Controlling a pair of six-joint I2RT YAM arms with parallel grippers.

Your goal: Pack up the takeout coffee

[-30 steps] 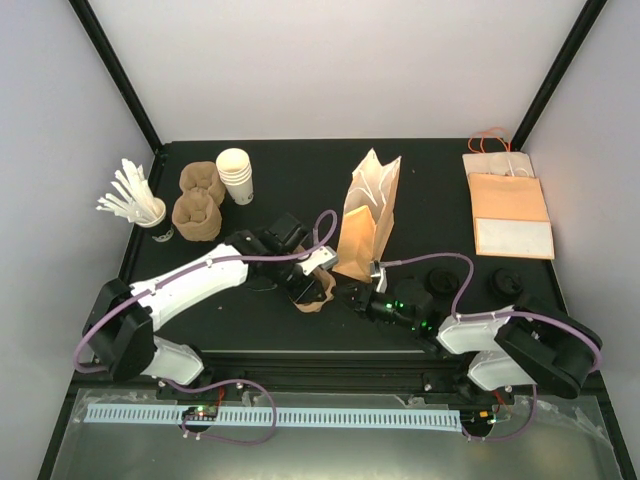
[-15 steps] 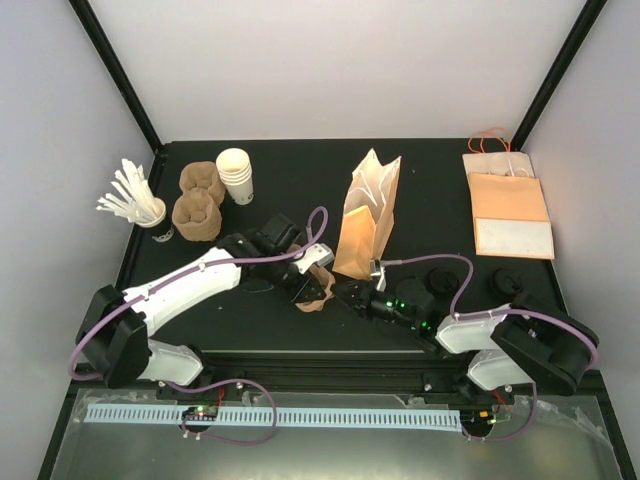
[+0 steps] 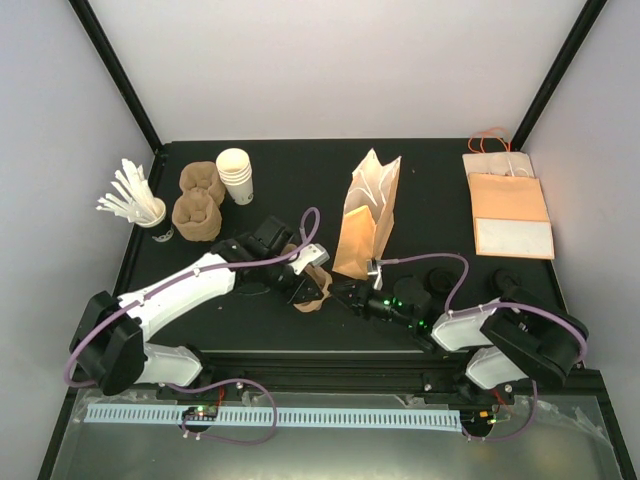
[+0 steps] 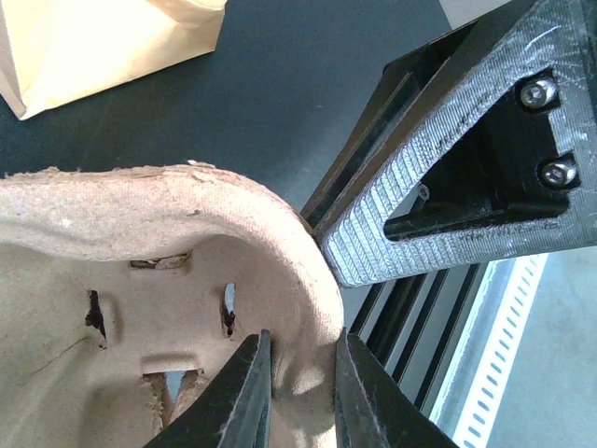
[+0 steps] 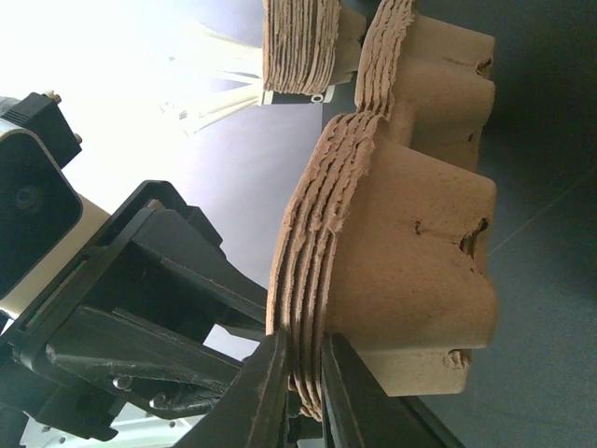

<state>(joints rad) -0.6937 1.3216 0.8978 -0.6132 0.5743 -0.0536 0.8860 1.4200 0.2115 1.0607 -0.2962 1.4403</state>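
A small stack of brown pulp cup carriers [image 3: 312, 288] is held off the table between both arms, just left of the upright brown paper bag [image 3: 365, 215]. My left gripper [image 4: 300, 341] is shut on the curved rim of the top carrier [image 4: 140, 243]. My right gripper [image 5: 303, 341] is shut on the layered rims of the carrier stack [image 5: 401, 252] from the opposite side. Two round black lids [image 3: 437, 278] [image 3: 503, 282] lie near the right arm; whether a cup sits under either, I cannot tell. No lidded takeout coffee shows plainly.
At the back left stand more pulp carriers [image 3: 197, 200], a stack of lidless white cups [image 3: 236, 175] and a dark cup of white stirrers [image 3: 150, 215]. Flat orange and white bags [image 3: 510, 205] lie at the back right.
My right gripper's jaws have closed onto the carrier rims. Both grippers and the carriers have hardly moved.
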